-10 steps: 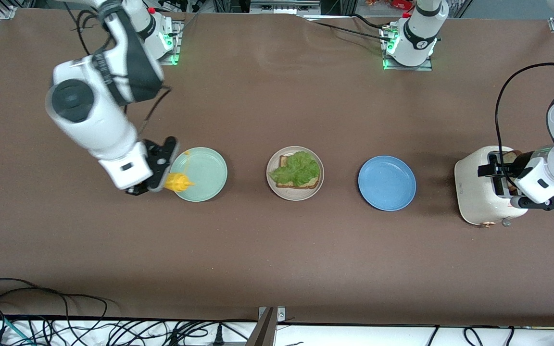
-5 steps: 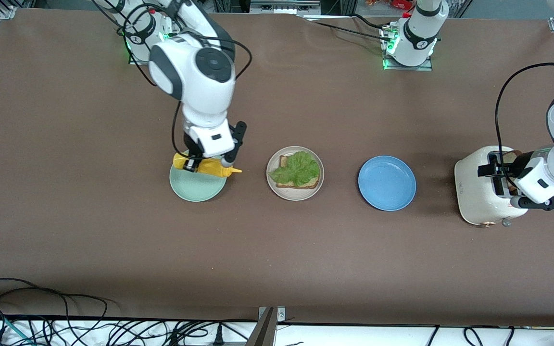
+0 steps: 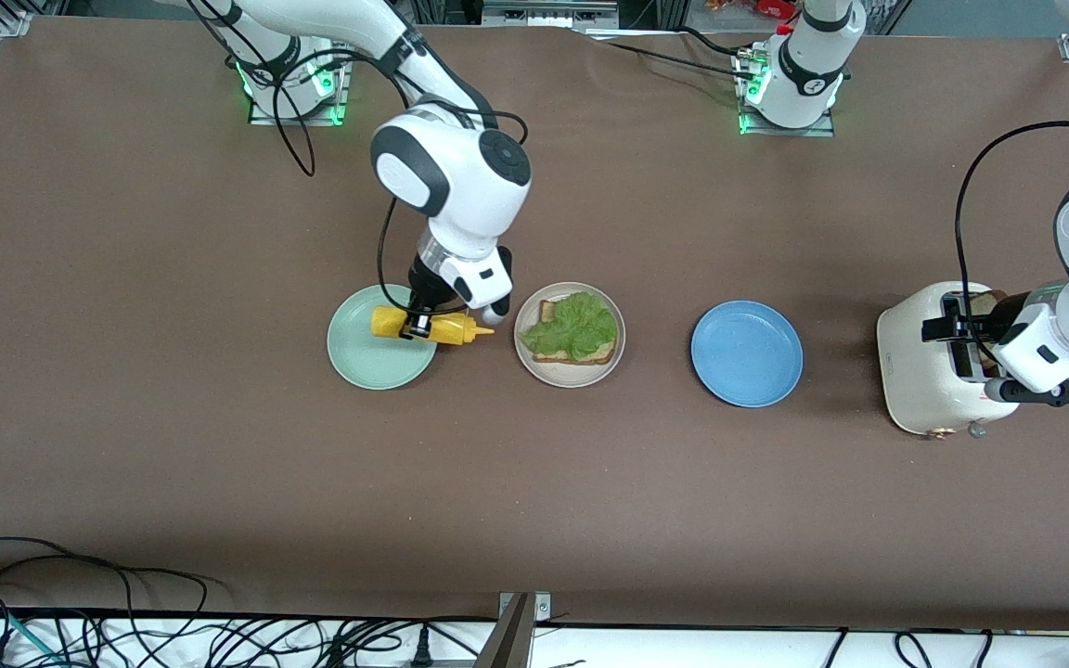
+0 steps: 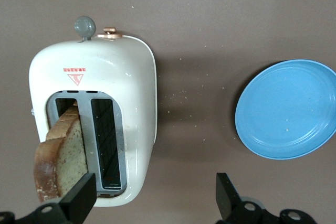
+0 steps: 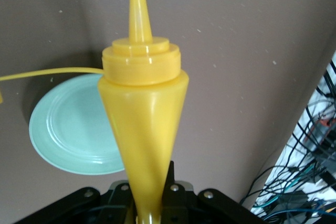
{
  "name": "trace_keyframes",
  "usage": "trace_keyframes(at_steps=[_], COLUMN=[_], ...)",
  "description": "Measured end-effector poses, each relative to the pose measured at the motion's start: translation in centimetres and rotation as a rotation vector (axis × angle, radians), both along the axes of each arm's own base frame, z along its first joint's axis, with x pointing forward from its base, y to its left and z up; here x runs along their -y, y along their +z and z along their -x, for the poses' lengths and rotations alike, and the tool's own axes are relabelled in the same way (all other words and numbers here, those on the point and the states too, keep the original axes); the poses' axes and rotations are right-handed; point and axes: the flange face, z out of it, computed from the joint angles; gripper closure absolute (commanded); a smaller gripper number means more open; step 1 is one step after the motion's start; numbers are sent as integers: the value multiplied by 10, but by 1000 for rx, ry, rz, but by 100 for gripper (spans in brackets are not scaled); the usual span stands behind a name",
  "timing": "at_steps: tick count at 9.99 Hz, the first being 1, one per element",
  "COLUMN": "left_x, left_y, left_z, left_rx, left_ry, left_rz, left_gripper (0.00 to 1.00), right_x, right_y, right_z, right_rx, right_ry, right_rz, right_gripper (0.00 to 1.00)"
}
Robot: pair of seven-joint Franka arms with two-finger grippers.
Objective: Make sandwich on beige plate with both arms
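Note:
The beige plate (image 3: 527,357) sits mid-table with a toast slice (image 3: 590,355) on it and a green lettuce leaf (image 3: 576,327) on top. My right gripper (image 3: 422,321) (image 5: 152,203) is shut on a yellow squeeze bottle (image 3: 446,327) (image 5: 142,124). The bottle lies level over the mint green plate's (image 3: 377,357) (image 5: 68,129) edge, nozzle toward the beige plate. My left gripper (image 3: 961,345) (image 4: 152,200) hangs open over the cream toaster (image 3: 924,371) (image 4: 126,87). A second toast slice (image 3: 987,301) (image 4: 60,156) stands up out of a toaster slot beside one finger (image 4: 79,198).
A blue plate (image 3: 746,353) (image 4: 289,108) lies between the beige plate and the toaster. Cables (image 3: 126,631) run along the table edge nearest the front camera. Bare brown tabletop (image 3: 534,492) surrounds the plates.
The right arm has swung across the mint green plate toward the beige plate with the yellow bottle, which now points its nozzle at the beige plate. The left arm has not moved.

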Motion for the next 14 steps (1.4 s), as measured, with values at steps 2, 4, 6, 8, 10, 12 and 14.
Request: trace_keyframes(at_steps=[2,4,6,8,10,12,14], left_x=[0,0,0,0,0,0,0], left_y=[0,0,0,0,0,0,0], left_z=[0,0,0,0,0,0,0], left_rx=[0,0,0,0,0,0,0], left_ry=[0,0,0,0,0,0,0], left_rz=[0,0,0,0,0,0,0], left_gripper=[0,0,0,0,0,0,0], right_x=[-19,-32,-46,-47,-46,-48,-49], right_y=[-16,-25,-38,-47,-55,-56,-55], right_z=[10,24,42,44,43,45,45], right_rx=[3,33,45,48,53,57,59], right_ry=[42,50,54,58,66,71,71], right_rz=[27,81,115,132,149,151,149], right_gripper=[100,100,100,100,100,100,100])
